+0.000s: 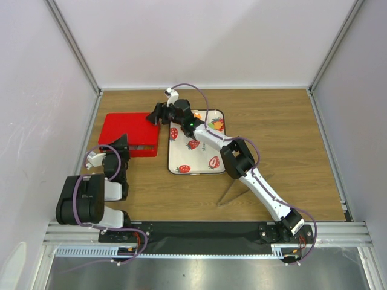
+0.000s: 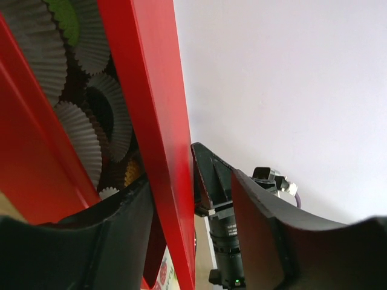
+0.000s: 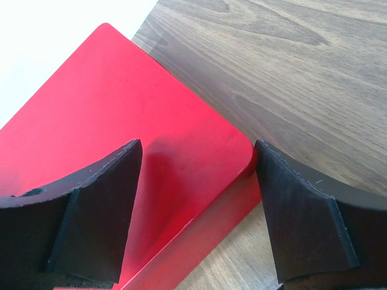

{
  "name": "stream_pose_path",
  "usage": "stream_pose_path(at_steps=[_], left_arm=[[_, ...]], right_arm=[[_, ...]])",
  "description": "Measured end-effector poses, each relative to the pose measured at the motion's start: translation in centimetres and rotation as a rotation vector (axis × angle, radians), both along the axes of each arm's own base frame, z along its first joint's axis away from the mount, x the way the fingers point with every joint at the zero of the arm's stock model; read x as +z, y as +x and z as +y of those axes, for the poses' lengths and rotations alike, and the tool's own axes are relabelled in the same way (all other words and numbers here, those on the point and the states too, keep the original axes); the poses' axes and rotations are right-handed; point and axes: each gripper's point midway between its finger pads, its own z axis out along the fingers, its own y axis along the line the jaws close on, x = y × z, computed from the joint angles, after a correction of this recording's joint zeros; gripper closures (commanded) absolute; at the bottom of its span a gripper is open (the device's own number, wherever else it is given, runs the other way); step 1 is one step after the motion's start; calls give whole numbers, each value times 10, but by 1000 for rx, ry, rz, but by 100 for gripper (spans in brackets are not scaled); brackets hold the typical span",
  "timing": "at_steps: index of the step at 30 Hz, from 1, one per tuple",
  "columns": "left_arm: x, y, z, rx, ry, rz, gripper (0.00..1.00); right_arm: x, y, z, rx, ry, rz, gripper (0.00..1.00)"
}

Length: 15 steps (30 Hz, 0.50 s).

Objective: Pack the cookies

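Observation:
The red box [image 1: 130,130] lies at the left of the table with its lid [image 3: 121,109] ajar at the near side. Under the lid's edge [image 2: 151,121], the left wrist view shows pale fluted cups [image 2: 78,133], with a green cookie [image 2: 63,15] and an orange one [image 2: 132,173] among them. My left gripper [image 1: 121,145] is at the box's near side. It [image 2: 190,181] stands open astride the lid's edge, with a gap on the right. My right gripper [image 1: 154,115] is open over the lid's far right corner [image 3: 196,151].
A white tray [image 1: 181,154] printed with strawberries sits just right of the box, under the right arm. Something small and orange [image 1: 216,125] shows at its far right corner. Pale walls close in the table on three sides.

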Motion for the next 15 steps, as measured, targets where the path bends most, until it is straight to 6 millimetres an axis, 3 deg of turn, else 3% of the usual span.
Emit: stream_pose_path(at_steps=[10,15], left_arm=[[4,-15,1,8,21,56,29],[-8,-23,4,23,28,141,27]], right_arm=[[-6,-1,-1,1,-7,5,21],[-8,-1,-1,1,-11,8,21]])
